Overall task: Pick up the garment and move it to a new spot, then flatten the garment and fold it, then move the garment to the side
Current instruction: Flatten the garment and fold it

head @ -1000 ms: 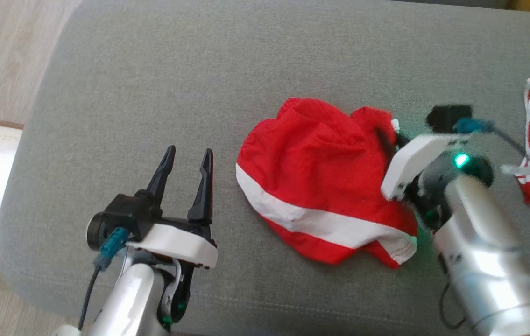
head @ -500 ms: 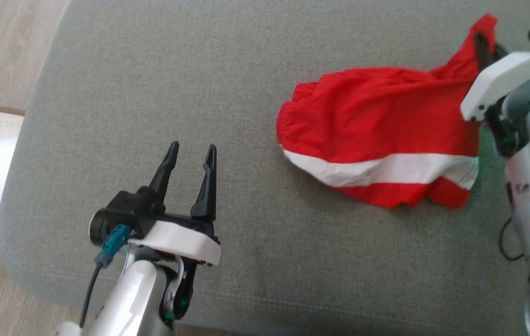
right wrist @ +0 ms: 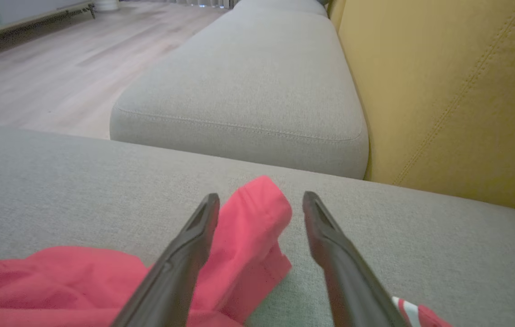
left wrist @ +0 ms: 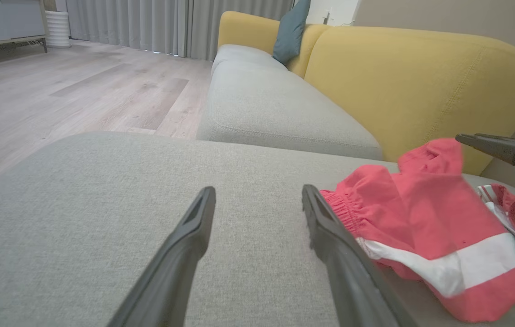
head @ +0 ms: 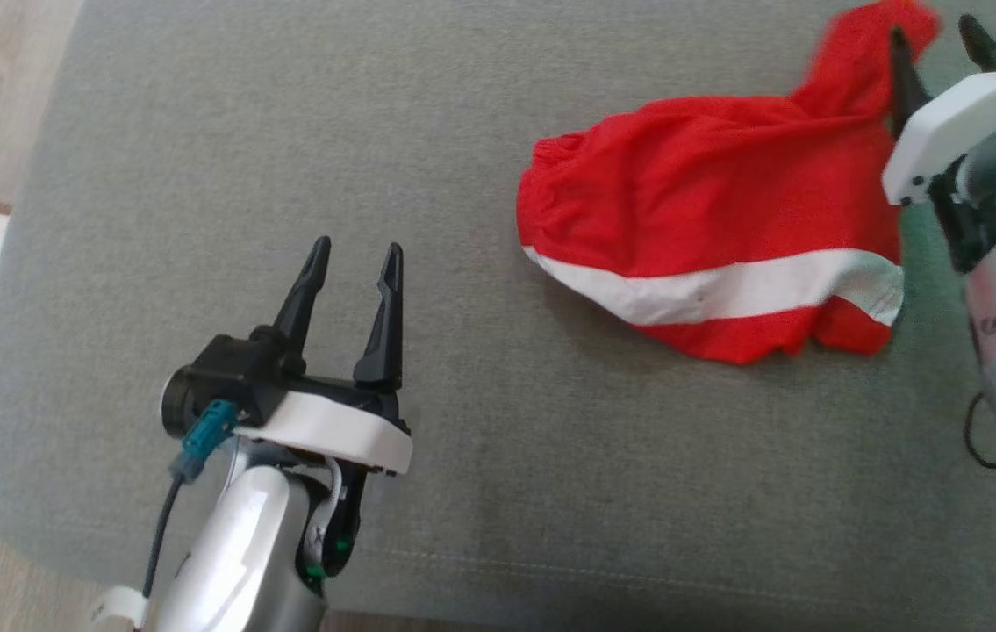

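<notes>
Head view: right gripper, jaws wide, straddles one raised corner of the red garment; the cloth's long axis runs leftward from it over the grey cushion. The left gripper, equally wide, stands well apart; the right arm is nearer.

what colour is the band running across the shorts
White band on red shorts; it shows best in the head view.
</notes>
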You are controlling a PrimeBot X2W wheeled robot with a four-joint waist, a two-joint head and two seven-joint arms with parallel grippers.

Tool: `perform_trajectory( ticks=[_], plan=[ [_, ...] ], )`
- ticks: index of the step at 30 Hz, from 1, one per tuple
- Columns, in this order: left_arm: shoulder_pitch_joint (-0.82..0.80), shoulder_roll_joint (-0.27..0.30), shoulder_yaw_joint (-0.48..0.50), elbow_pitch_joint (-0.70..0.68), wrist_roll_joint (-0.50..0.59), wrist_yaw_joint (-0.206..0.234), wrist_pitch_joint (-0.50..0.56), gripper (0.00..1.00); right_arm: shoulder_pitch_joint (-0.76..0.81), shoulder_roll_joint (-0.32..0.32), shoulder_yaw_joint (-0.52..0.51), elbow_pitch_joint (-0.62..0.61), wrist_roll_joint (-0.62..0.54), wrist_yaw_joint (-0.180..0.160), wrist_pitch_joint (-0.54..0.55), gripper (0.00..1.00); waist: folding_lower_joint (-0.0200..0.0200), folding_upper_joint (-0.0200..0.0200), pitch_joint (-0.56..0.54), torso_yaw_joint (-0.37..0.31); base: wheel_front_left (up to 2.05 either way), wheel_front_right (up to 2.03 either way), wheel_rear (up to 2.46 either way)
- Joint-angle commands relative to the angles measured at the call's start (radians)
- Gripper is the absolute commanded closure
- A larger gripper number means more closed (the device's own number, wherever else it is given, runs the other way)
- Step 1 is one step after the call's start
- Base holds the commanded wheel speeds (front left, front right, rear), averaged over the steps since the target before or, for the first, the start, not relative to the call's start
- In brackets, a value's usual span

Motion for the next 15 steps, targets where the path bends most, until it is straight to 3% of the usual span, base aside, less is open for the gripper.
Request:
perform_trajectory(
  ticks=[1, 8, 15],
  plan=[
    [-0.04, 0.005, 0.041, -0.031, 0.001, 0.001, -0.005, 0.0, -0.036, 0.019, 0.027, -0.031, 0.016, -0.001, -0.029, 0.0, -0.0001, 0.0, -0.007, -0.016, 0.0, 0.0, 0.0],
    [-0.033, 0.005, 0.065, -0.03, 0.013, -0.002, -0.005, 0.0, 0.022, 0.037, 0.096, -0.106, 0.109, -0.001, -0.155, 0.0, -0.0001, 0.0, -0.041, -0.073, 0.0, 0.0, 0.0],
    [-0.013, 0.005, 0.094, -0.032, 0.027, -0.005, -0.005, 0.0, 0.197, 0.057, 0.111, -0.299, 0.206, -0.001, -0.214, 0.0, -0.0001, 0.0, -0.083, -0.131, 0.0, 0.0, 0.0]
  ],
)
